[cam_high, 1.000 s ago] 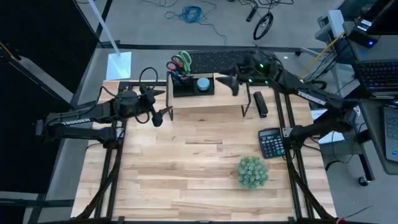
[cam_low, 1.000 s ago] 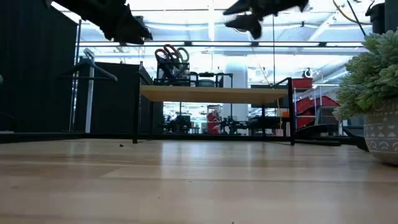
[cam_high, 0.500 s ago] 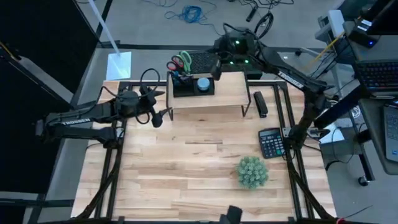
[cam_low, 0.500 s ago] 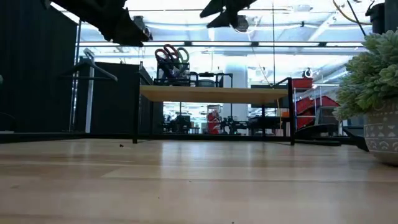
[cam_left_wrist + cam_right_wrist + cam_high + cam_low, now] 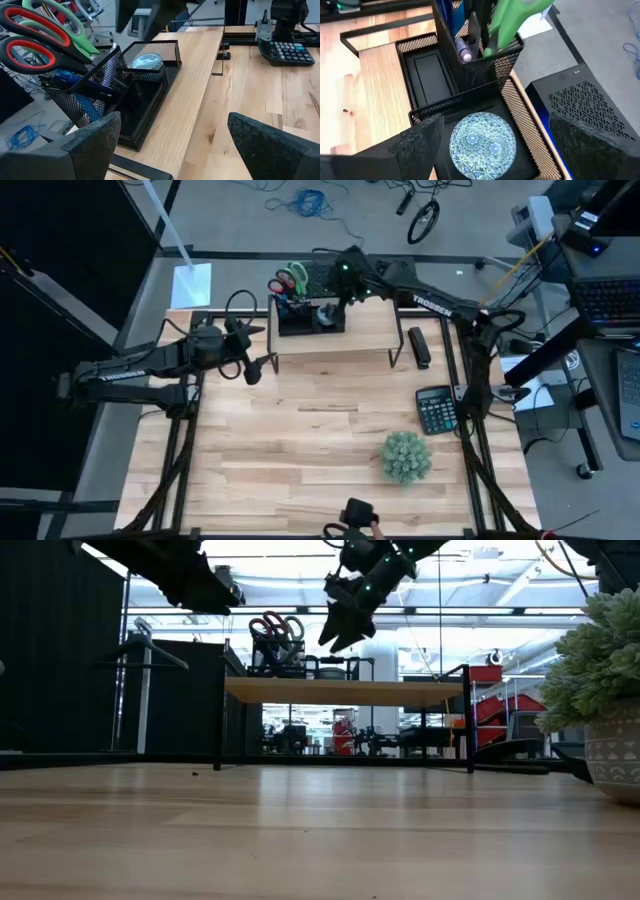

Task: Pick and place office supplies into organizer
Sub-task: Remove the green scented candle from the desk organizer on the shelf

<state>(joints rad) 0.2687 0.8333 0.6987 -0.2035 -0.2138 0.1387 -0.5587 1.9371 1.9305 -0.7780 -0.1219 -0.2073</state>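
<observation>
The black mesh organizer (image 5: 300, 317) stands on the light wooden riser shelf (image 5: 350, 340) at the table's far side. Red- and green-handled scissors (image 5: 37, 35) and blue pens (image 5: 462, 47) stand upright in its tall cup section. A round blue patterned thing (image 5: 482, 137) lies in one compartment. My right gripper (image 5: 332, 308) hangs open just above that compartment, tipped down, with a finger on either side of the round thing and touching nothing. My left gripper (image 5: 262, 363) waits open left of the shelf, pointing at the organizer (image 5: 125, 95).
A black calculator (image 5: 435, 408) and a fuzzy green ball plant (image 5: 406, 457) sit on the table's right half. A slim black thing (image 5: 418, 347) lies right of the shelf. A black mesh box (image 5: 580, 115) stands behind the shelf. A dark thing (image 5: 358, 513) shows at the near edge.
My right gripper has swung from the shelf's right end toward the table's left along the far edge. It has then come down and tipped over the organizer's compartment with the round blue thing. A dark thing has appeared at the table's near edge.
</observation>
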